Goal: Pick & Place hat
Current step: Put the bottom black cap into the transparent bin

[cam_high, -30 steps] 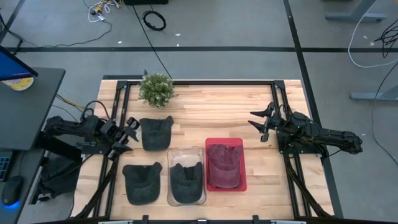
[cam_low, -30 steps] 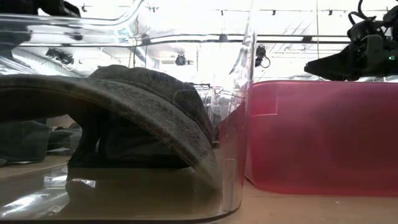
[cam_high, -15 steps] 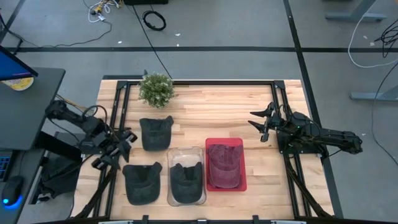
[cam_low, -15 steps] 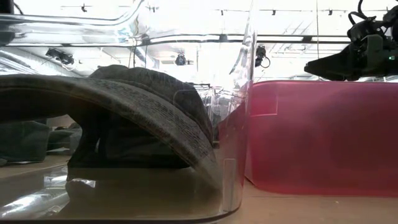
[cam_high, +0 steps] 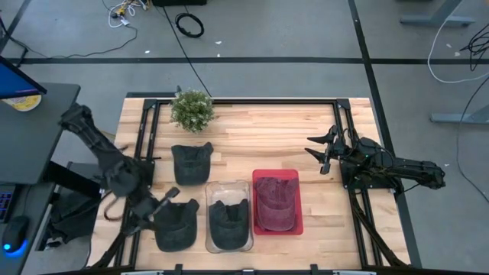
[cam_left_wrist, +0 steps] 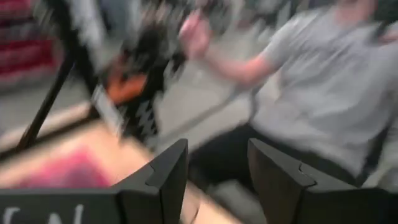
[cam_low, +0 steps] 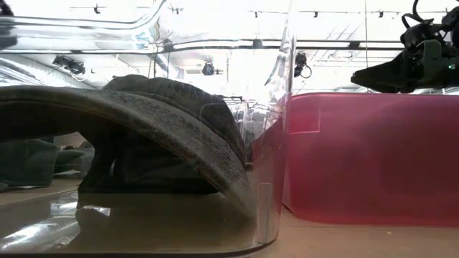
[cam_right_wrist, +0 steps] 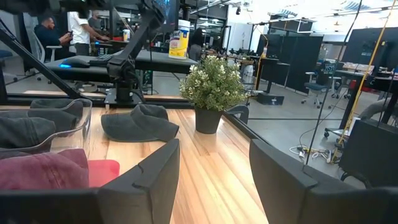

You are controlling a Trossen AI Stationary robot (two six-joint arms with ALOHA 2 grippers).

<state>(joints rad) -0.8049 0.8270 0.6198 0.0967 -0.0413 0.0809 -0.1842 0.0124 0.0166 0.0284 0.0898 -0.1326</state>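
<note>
Two dark hats lie loose on the table: one toward the middle (cam_high: 191, 162), also in the right wrist view (cam_right_wrist: 140, 124), and one at the near left (cam_high: 174, 223). A third dark hat (cam_high: 229, 220) sits in a clear bin (cam_low: 143, 136). A red hat (cam_high: 276, 200) fills the red bin (cam_low: 373, 158). My left gripper (cam_high: 155, 208) is open and stands just left of the near-left hat; its wrist view (cam_left_wrist: 214, 177) is blurred. My right gripper (cam_high: 321, 153) waits open at the table's right (cam_right_wrist: 214, 177).
A potted plant (cam_high: 192, 109) stands at the far left (cam_right_wrist: 213, 87). Black frame rails run along both sides of the table (cam_high: 145, 137). Bare wood lies between the plant and the right arm (cam_high: 267, 137). A person in a grey shirt (cam_left_wrist: 323, 81) shows beyond the table.
My left arm has swung from beside the middle dark hat toward the table's near edge, turning as it went, and now stands by the near-left hat. The hats and bins have stayed where they were.
</note>
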